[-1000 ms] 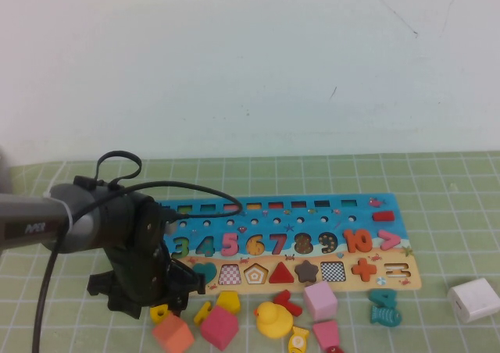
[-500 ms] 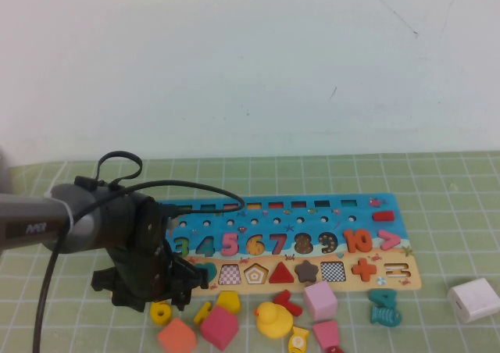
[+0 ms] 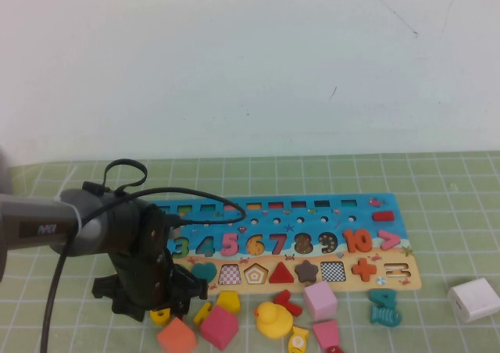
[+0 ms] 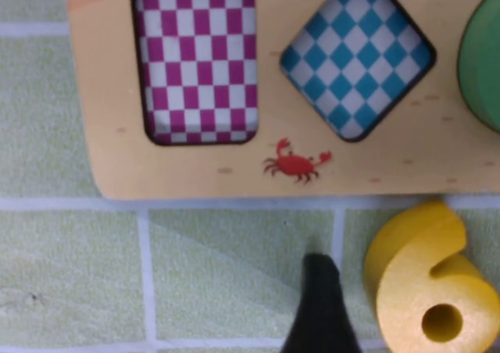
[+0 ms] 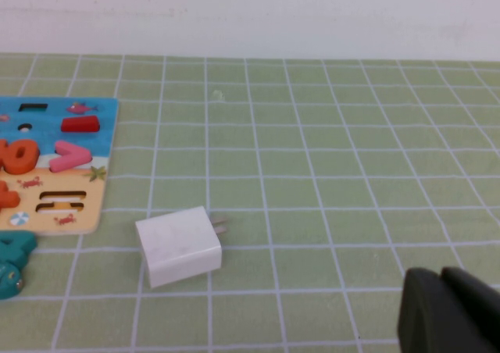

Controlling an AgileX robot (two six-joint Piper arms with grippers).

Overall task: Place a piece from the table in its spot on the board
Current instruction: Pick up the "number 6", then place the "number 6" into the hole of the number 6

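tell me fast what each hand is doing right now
Left hand: low beside the 6, not holding it; wide open.
Right hand: parked near the white cube, closed, empty.

Table [image 3: 312, 173]: covered by a pale green mat ruled with a white square grid, running to the back edge. Wall [image 3: 250, 64]: plain white, matte, bearing a few faint dark scuffs. Lighting: even, soft, without hard shadows.

A yellow rubber duck [image 3: 273, 319] sits on the green-gridded surface [image 3: 437, 181] among loose blocks. White charger cube [image 3: 473, 300] sits well off right, teal fish [image 3: 385, 308] nearby.
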